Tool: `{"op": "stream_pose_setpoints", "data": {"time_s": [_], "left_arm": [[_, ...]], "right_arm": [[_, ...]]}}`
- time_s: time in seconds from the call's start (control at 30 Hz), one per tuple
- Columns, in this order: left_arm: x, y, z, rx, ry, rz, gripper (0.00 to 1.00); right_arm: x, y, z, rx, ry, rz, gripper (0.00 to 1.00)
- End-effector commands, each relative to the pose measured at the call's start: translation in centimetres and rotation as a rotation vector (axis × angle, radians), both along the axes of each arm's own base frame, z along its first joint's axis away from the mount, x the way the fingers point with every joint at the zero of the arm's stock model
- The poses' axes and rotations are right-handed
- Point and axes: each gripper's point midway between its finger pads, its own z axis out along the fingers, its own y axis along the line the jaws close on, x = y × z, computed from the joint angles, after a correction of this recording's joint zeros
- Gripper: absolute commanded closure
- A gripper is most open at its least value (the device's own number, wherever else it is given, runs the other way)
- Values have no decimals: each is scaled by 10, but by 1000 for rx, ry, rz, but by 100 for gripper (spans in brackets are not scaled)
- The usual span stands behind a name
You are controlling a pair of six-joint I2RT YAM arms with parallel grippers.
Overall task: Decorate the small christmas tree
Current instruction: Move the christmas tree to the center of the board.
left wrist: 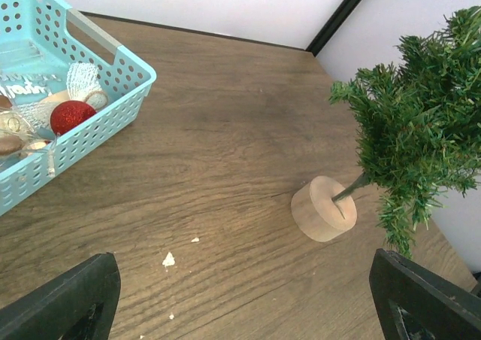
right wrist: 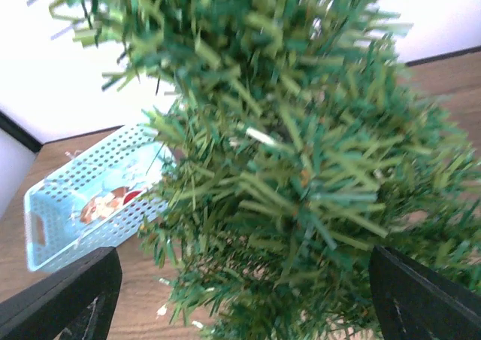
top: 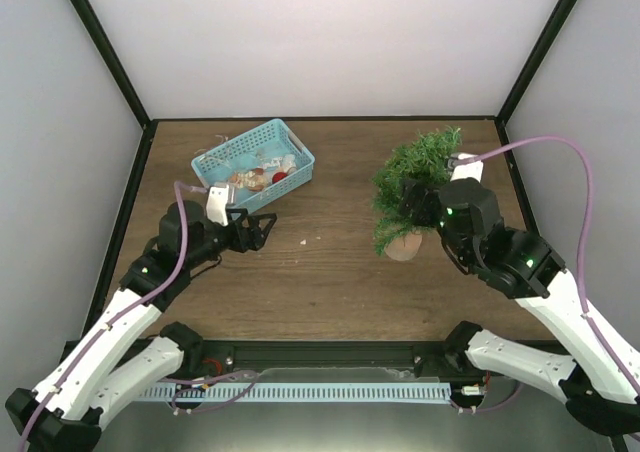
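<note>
A small christmas tree is seen at the right of a brown wooden table. Its foliage fills the space between the widely spread jaws of the right gripper; contact cannot be told. Its round pot rests on the wood, with the stem leaning. The left gripper, jaws also spread wide with nothing between them, is placed just near of a light-blue basket of ornaments at far left. Bare wood with white crumbs lies between basket and tree. The table is enclosed by white walls.

Overhead and both wrist views share the tree.
</note>
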Motion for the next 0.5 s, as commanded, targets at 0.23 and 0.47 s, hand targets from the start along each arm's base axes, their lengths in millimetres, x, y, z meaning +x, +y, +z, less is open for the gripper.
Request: {"op": "stream_pose_setpoints", "data": {"time_s": [0.23, 0.47], "left_arm": [[-7, 6, -4, 85, -55, -28, 7], [-10, 12, -14, 104, -55, -11, 7]], "right_arm": [[22, -18, 42, -236, -232, -77, 11], [54, -5, 21, -308, -243, -80, 26]]}}
